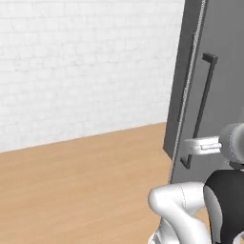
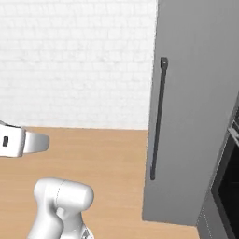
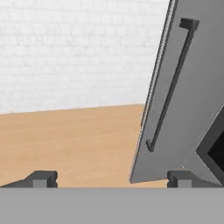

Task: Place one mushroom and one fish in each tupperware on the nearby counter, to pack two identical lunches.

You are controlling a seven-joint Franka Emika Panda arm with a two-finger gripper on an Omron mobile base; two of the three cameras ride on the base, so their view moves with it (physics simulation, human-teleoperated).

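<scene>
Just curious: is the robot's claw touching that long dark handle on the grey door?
Apart. In the hand view the gripper is open, its fingertips low, the handle farther ahead.

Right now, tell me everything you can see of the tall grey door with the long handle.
The door is a tall, flat, matt grey panel standing upright from the wooden floor, beside a white brick wall. A thin dark bar handle runs vertically near its left edge, fixed at both ends. It looks partly open. Nothing touches it.

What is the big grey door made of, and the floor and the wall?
The grey door looks like smooth matte metal, though painted is possible; its long bar handle looks like dark metal. The floor looks like light wood. The wall looks like white-painted brick, with faint brick lines.
</scene>
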